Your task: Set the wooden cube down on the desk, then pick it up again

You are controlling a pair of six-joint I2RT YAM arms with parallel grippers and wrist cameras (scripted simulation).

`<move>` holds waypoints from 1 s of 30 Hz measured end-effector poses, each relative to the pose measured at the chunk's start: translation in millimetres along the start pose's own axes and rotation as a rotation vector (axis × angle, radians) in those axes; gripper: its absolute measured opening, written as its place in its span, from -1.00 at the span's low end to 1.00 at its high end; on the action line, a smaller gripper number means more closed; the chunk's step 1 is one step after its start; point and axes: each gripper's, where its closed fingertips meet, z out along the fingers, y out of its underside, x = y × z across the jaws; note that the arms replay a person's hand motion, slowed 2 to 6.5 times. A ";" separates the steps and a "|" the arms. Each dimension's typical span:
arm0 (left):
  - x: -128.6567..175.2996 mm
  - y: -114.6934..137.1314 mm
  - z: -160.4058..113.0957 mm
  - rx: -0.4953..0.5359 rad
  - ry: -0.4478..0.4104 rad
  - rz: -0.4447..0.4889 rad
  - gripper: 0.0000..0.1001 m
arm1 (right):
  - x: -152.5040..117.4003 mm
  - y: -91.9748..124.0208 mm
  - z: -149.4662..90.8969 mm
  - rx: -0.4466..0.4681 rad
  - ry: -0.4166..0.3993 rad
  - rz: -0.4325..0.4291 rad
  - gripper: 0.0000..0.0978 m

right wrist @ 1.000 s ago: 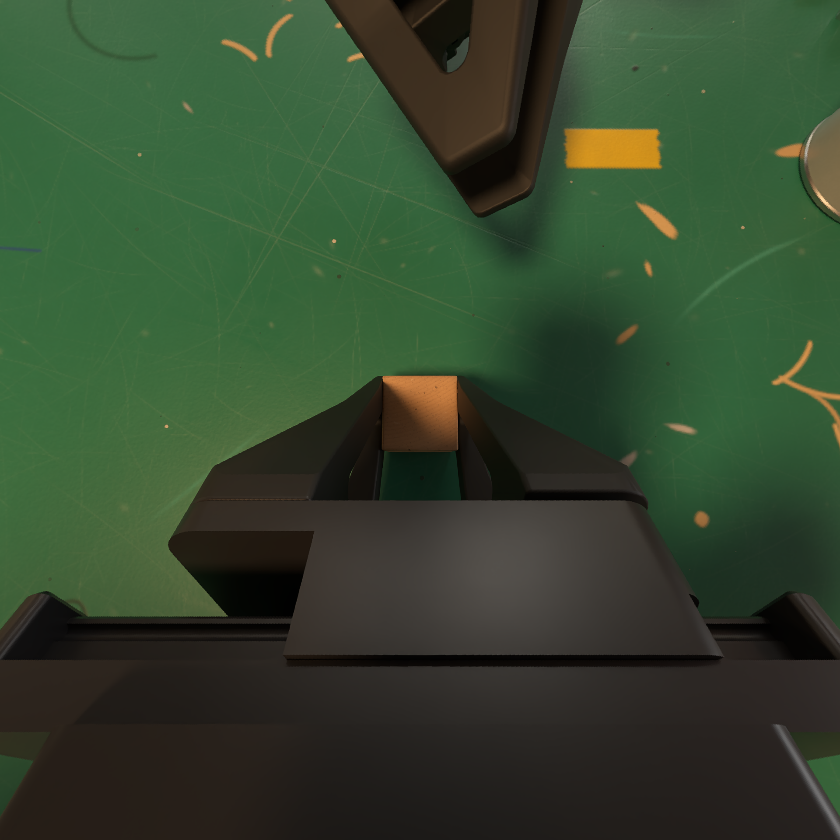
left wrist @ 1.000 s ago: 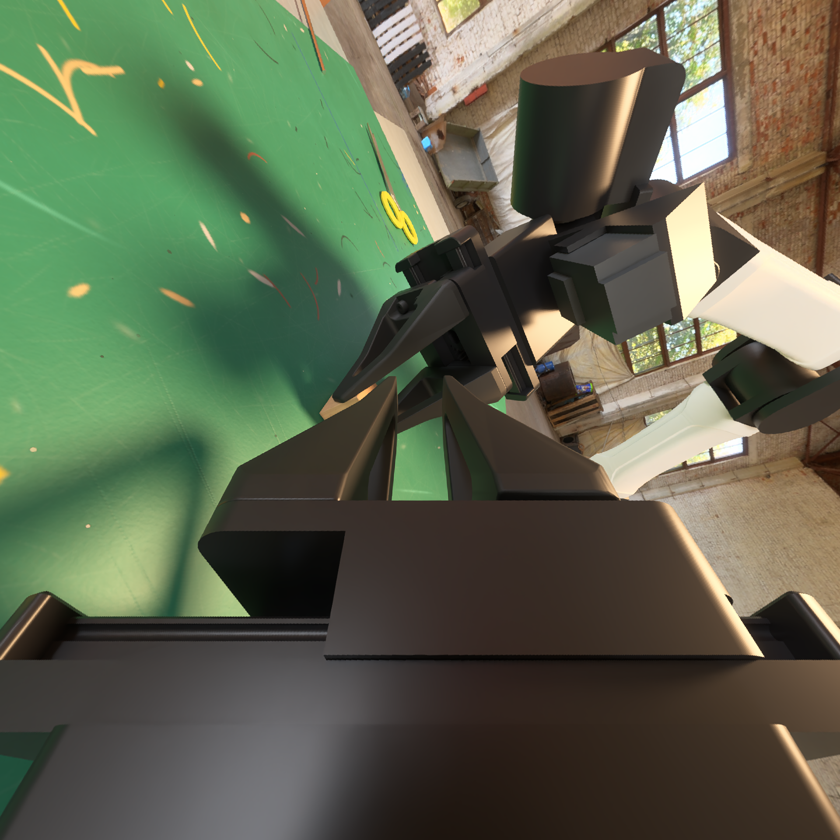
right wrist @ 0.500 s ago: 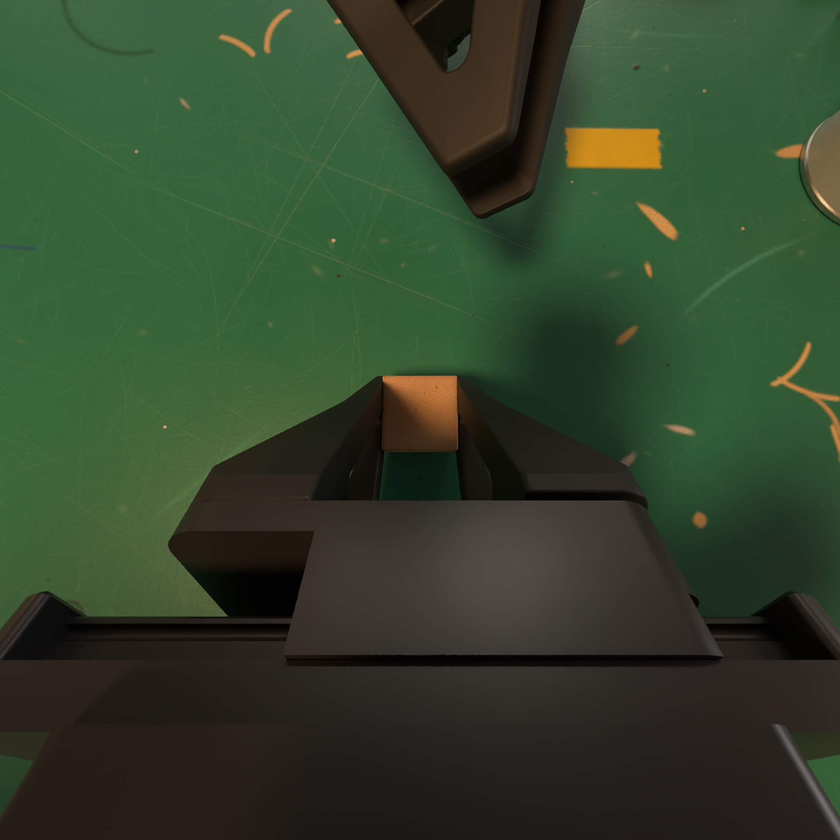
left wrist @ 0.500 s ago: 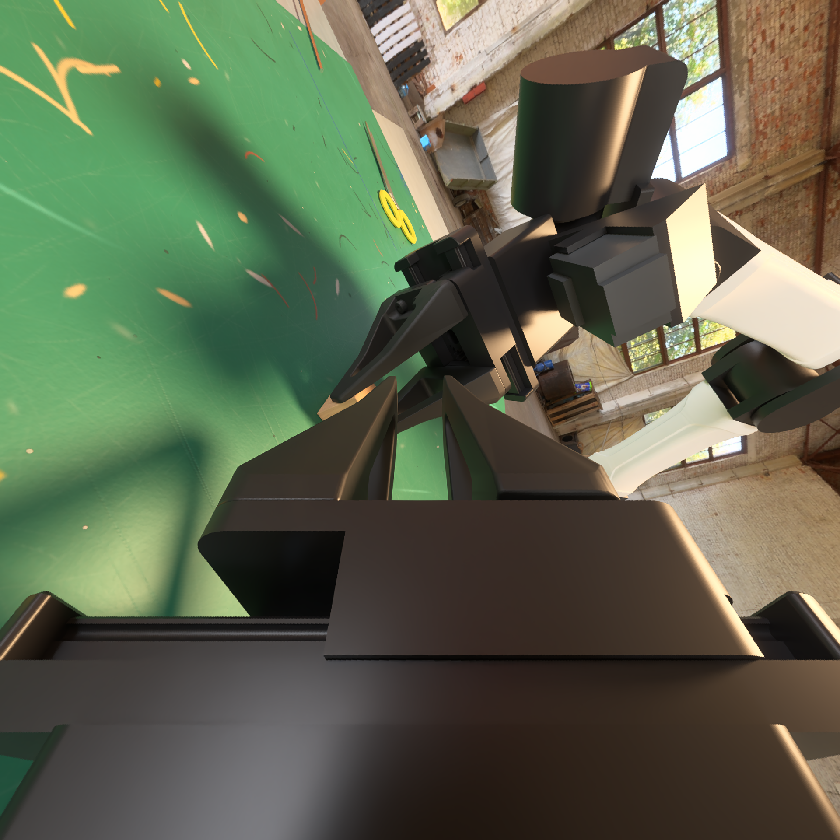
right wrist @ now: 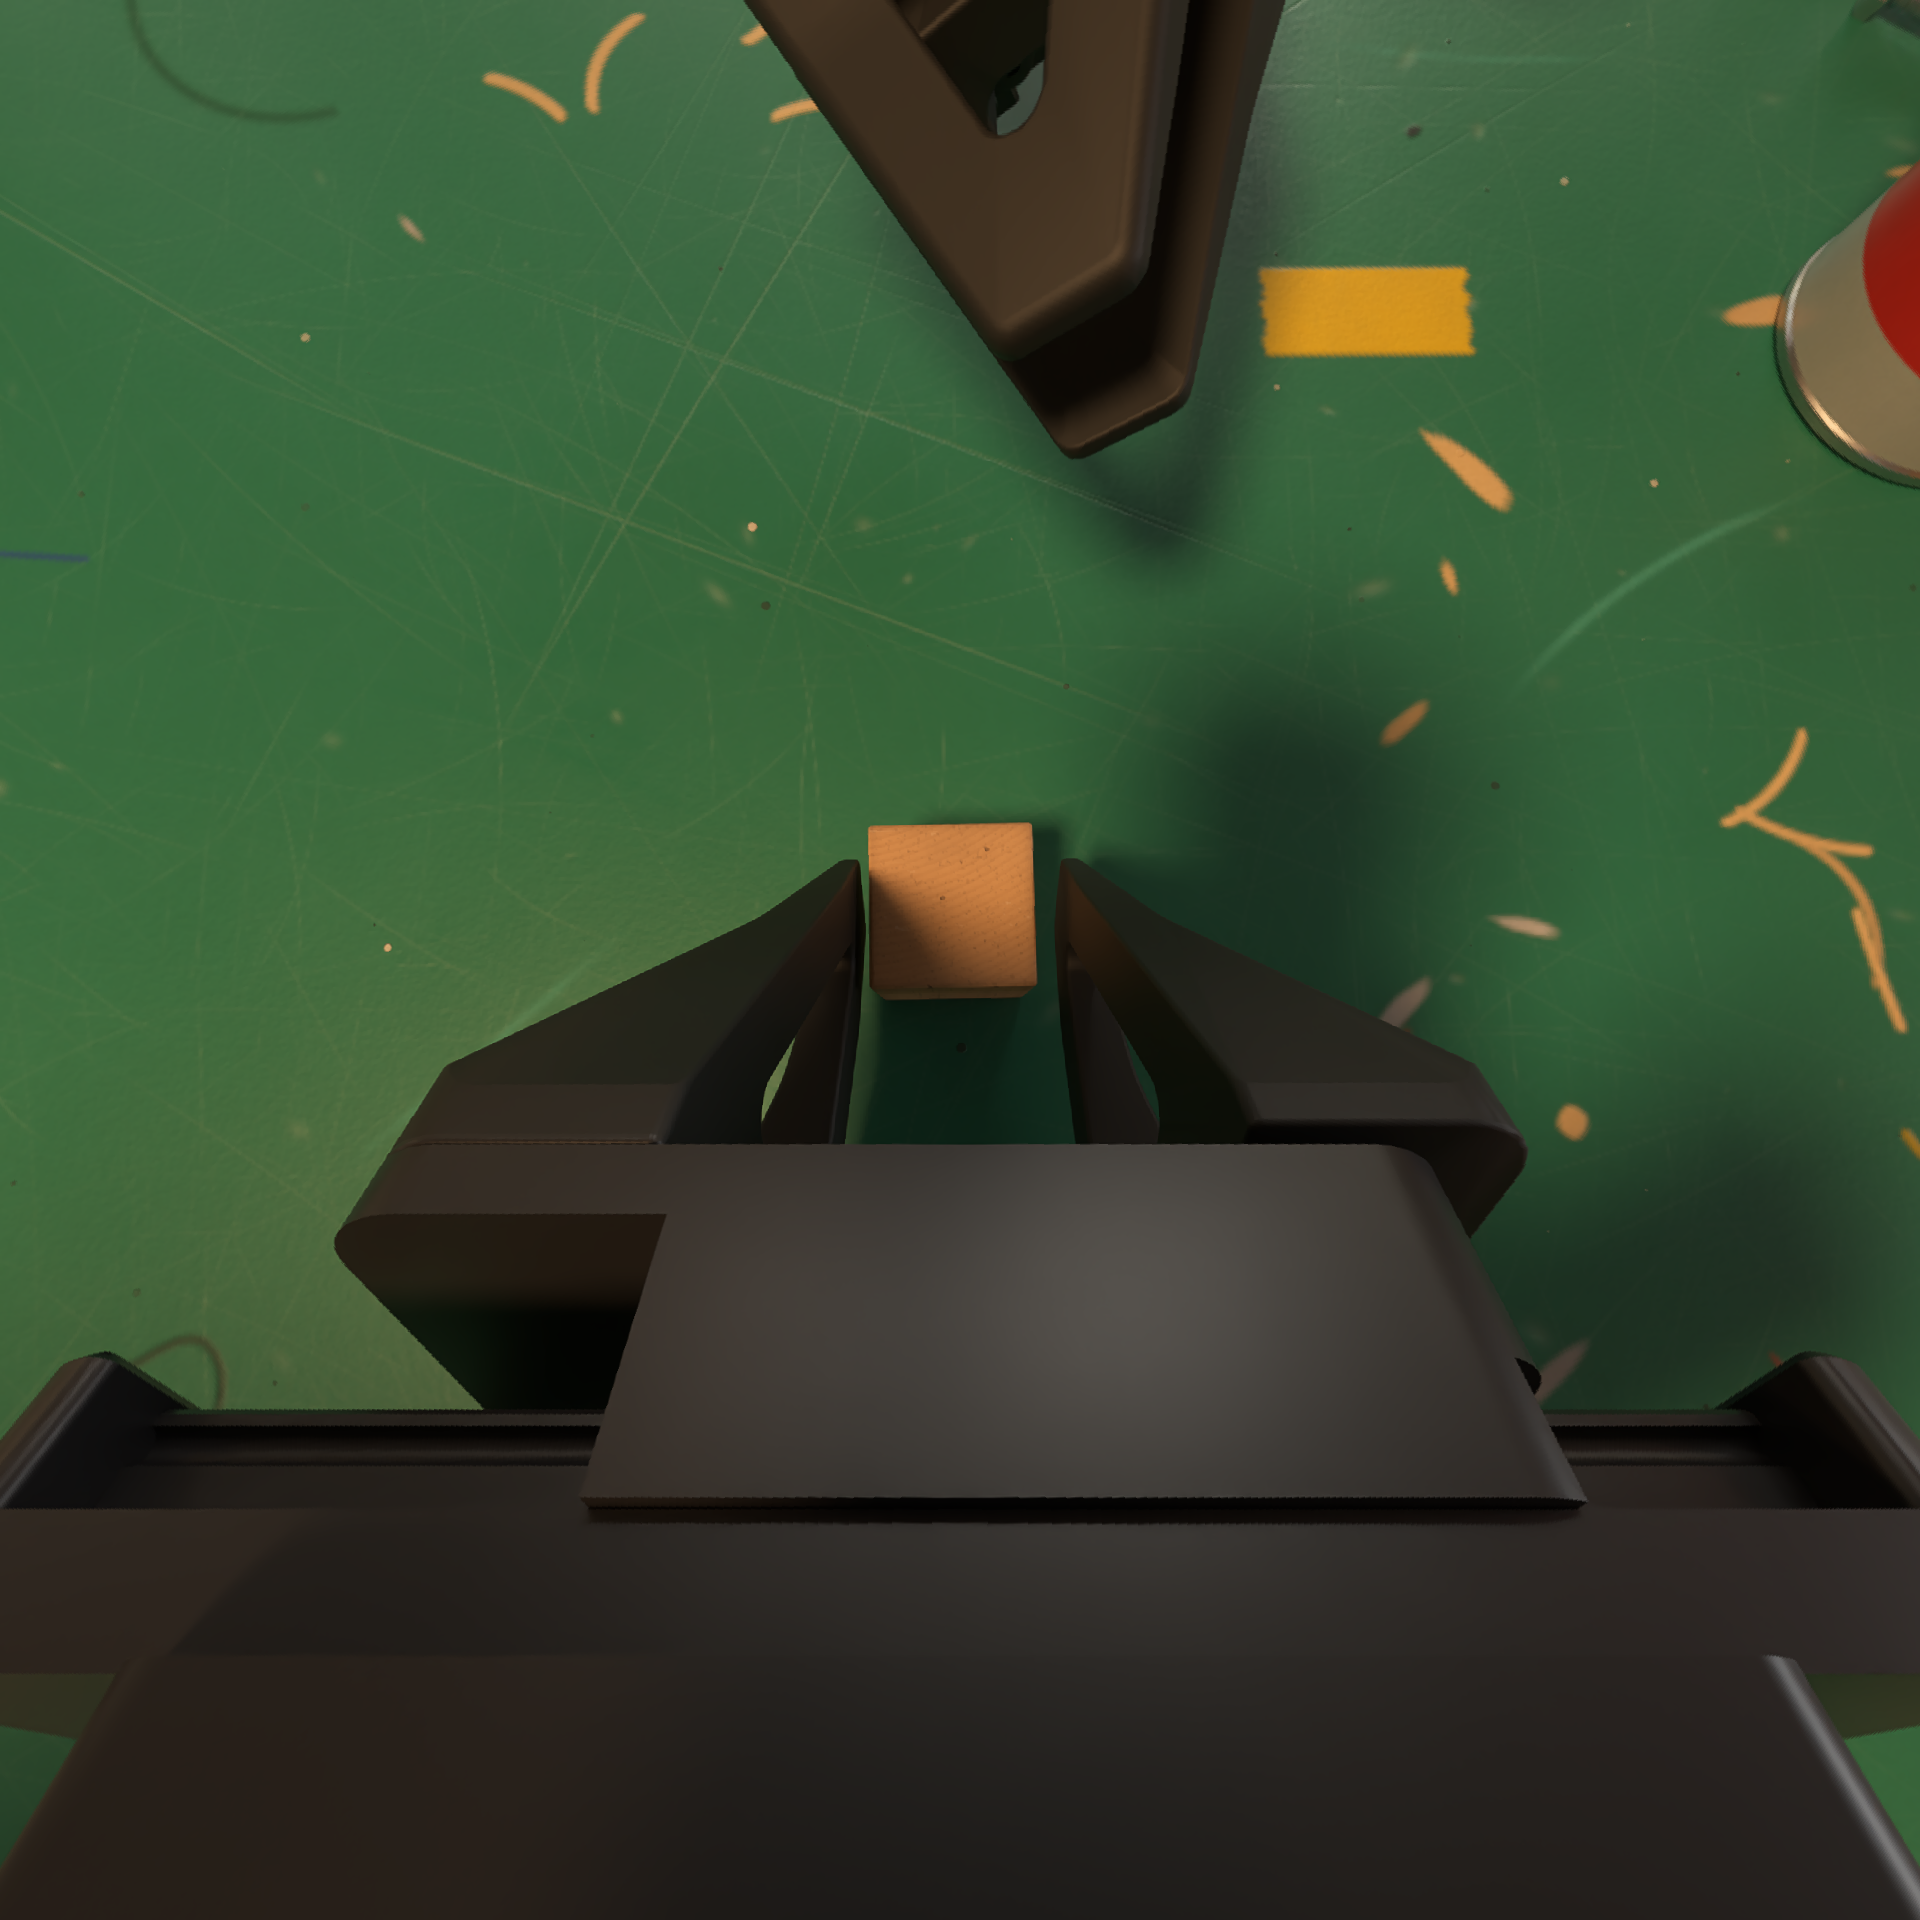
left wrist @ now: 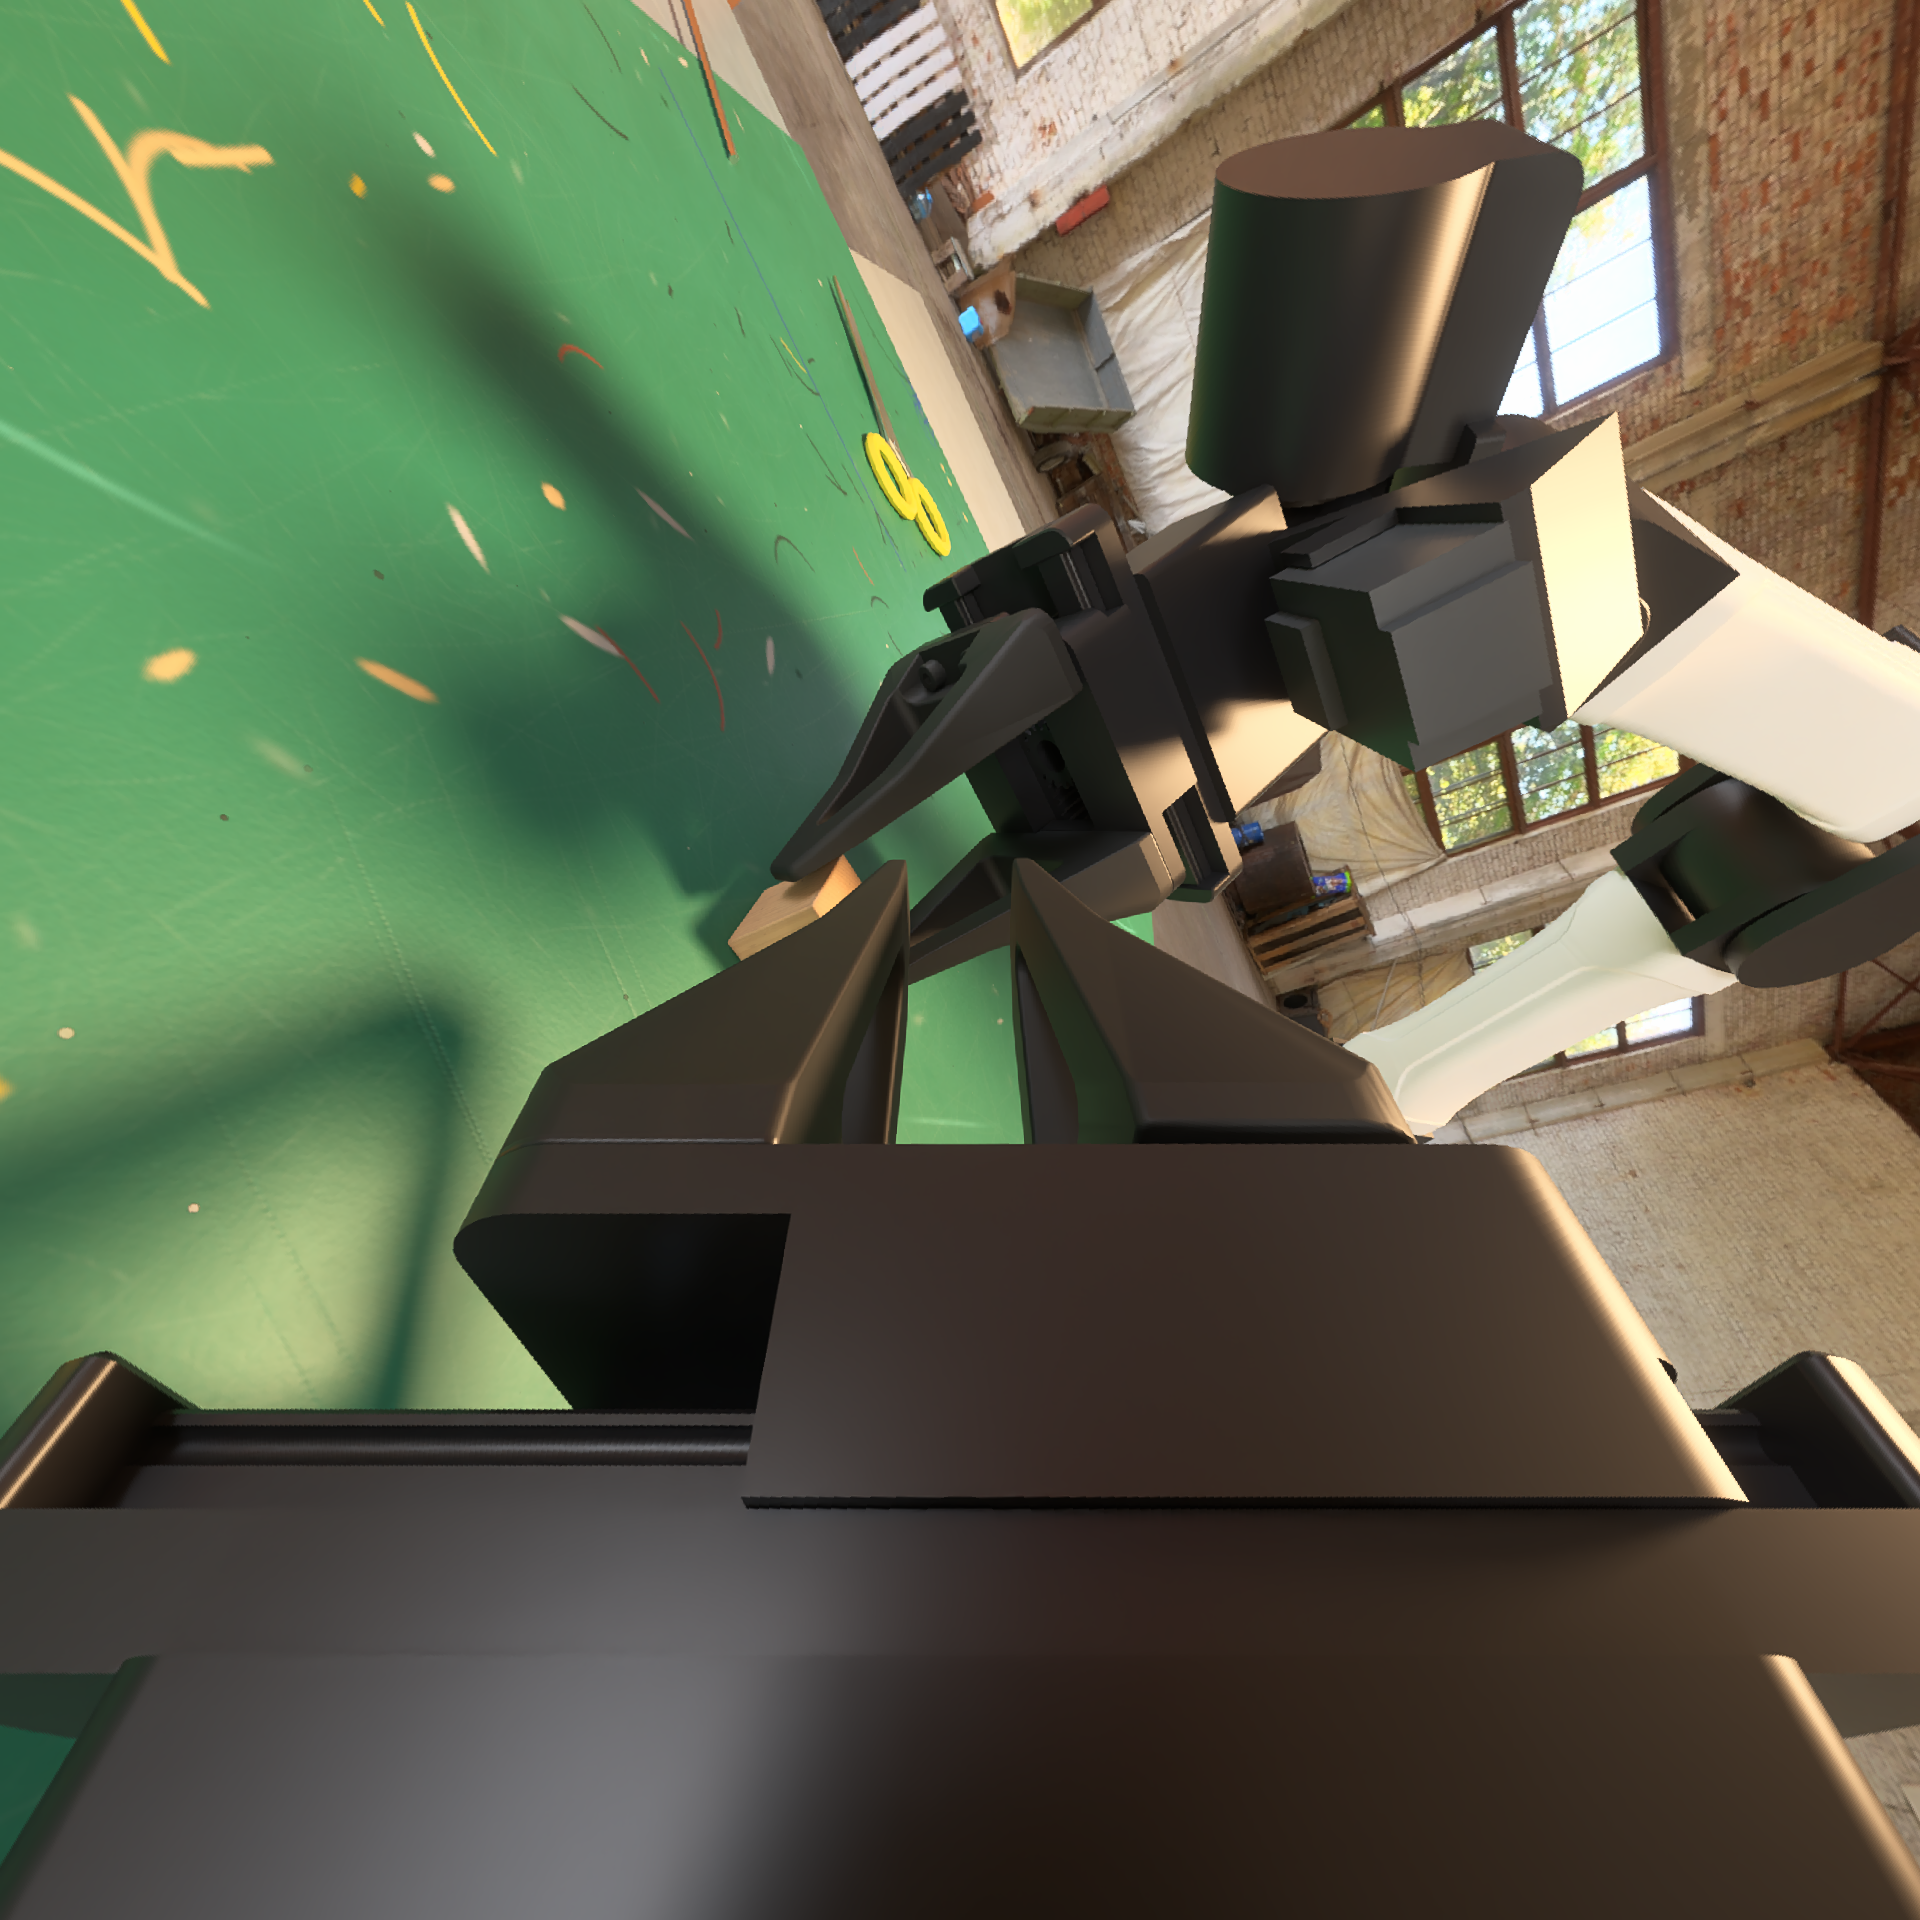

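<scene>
The wooden cube [right wrist: 951, 909] rests on the green desk mat [right wrist: 416, 623] between my right gripper's fingers. The right gripper [right wrist: 961, 868] is open, with a small gap on each side of the cube. In the left wrist view the cube [left wrist: 795, 914] lies on the mat under the tip of one of the right gripper's fingers [left wrist: 935, 717]. My left gripper [left wrist: 961, 873] hovers close by, its jaws a narrow gap apart and empty. One of its fingers [right wrist: 1060, 260] shows at the top of the right wrist view.
A yellow tape strip [right wrist: 1366, 312] lies on the mat beyond the cube. A red and metal object [right wrist: 1860, 343] stands at the right edge. Yellow rings [left wrist: 906, 488] lie near the mat's far edge.
My right gripper's jaws have opened and let go of the cube, which now sits free on the mat. The left gripper has not moved.
</scene>
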 end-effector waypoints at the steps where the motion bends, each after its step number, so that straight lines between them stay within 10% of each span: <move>1: -0.1 0.0 0.0 0.000 0.000 0.000 -0.67 | 0.3 0.4 -0.3 0.000 0.001 0.002 -0.36; 19: -3.0 3.7 0.8 -0.020 -0.011 0.003 -0.66 | -1.2 -0.3 0.7 -0.004 0.005 0.008 -0.49; 30: 2.4 15.3 8.1 -0.081 -0.008 0.026 -0.55 | -5.3 -42.7 -24.8 0.181 0.100 -0.058 -0.49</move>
